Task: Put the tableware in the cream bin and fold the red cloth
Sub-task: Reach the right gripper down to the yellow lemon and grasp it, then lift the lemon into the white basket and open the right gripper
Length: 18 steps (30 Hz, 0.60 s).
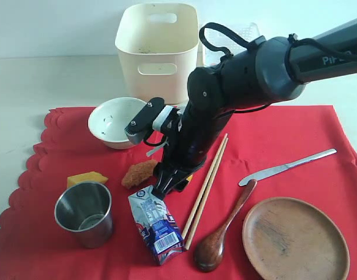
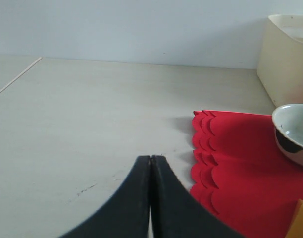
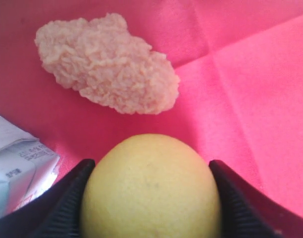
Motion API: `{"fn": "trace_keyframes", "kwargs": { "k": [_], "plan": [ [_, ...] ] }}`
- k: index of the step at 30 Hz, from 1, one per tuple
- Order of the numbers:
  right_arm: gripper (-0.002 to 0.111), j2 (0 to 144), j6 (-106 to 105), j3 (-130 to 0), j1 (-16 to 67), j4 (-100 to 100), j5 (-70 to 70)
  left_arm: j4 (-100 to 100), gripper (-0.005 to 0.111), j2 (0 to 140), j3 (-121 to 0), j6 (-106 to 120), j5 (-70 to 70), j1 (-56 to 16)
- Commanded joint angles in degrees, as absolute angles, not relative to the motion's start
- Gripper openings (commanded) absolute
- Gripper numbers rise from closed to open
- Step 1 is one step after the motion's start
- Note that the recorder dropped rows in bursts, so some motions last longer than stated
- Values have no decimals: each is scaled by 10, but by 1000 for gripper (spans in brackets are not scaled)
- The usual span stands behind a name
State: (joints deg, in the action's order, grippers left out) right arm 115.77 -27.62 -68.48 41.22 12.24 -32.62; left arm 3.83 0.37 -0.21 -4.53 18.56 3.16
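My right gripper [image 1: 170,182] [image 3: 150,167] is shut on a yellow lemon [image 3: 151,191], low over the middle of the red cloth [image 1: 307,131] [image 3: 250,99]. On the cloth lie the white speckled bowl [image 1: 116,121] [image 2: 295,130], steel cup [image 1: 85,213], wooden chopsticks [image 1: 206,185], steel knife [image 1: 286,167], dark wooden spoon [image 1: 225,227] and brown wooden plate [image 1: 295,238]. Behind the cloth stands the cream bin [image 1: 158,49] [image 2: 285,59]. My left gripper [image 2: 151,159] is shut on nothing over bare table beside the cloth's scalloped edge [image 2: 203,148]; the exterior view does not show it.
A breaded nugget [image 1: 139,173] [image 3: 107,64] and a milk carton [image 1: 156,224] [image 3: 18,166] lie close to the right gripper. An orange wedge [image 1: 87,178] [image 2: 301,220] sits above the cup. A white lattice basket [image 1: 244,32] stands behind the right arm.
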Motion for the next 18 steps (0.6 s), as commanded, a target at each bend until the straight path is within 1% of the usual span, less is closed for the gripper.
{"fn": "trace_keyframes", "kwargs": {
  "k": [1,14,18],
  "plan": [
    [0,1159,-264,-684,413,120,-316,37,1,0,0,-48,184,28],
    [0,1156,-264,-684,413,118,-322,37,1,0,0,-48,184,28],
    [0,1136,-264,-684,413,116,-325,37,1,0,0,-48,184,28]
  ]
}}
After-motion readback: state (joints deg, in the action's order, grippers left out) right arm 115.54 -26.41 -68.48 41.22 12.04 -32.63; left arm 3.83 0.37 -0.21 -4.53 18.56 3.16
